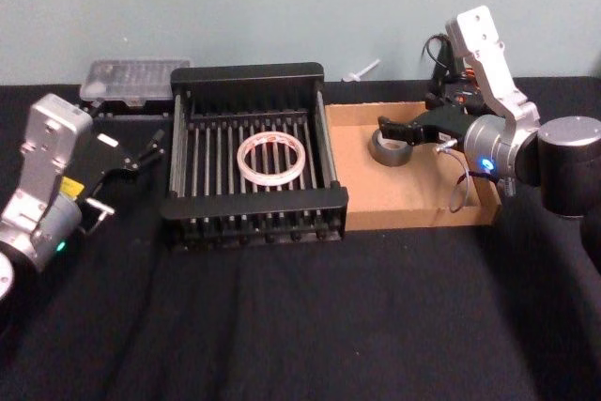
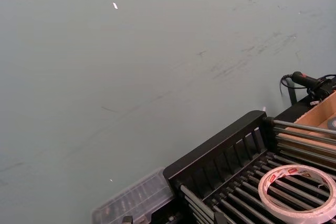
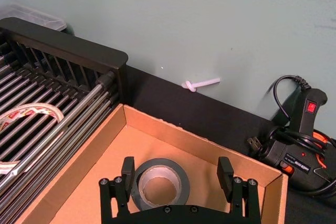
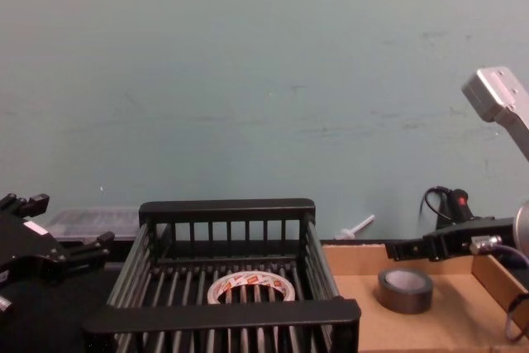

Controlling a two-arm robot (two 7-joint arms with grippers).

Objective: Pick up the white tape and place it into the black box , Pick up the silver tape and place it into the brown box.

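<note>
The white tape (image 1: 242, 161), a flat ring with red marks (image 2: 265, 192) (image 3: 31, 109), lies on the slatted floor of the black box (image 1: 254, 206) (image 4: 223, 287). In the brown box (image 1: 404, 194) the silver tape (image 1: 380, 152) rests flat on the cardboard floor near the back wall (image 4: 405, 291). My right gripper (image 1: 399, 138) hovers open just above that roll, its fingers standing on either side of it (image 3: 177, 165) without touching the silver tape (image 3: 157, 163). Left of the crate, my left gripper (image 1: 127, 176) (image 4: 70, 221) is held open and holds nothing.
A clear plastic case (image 1: 131, 80) sits behind the left gripper. A black and orange power tool with cables (image 3: 299, 145) lies behind the cardboard box, beside a small white piece (image 1: 362, 70). Black cloth covers the table, with a wall close behind.
</note>
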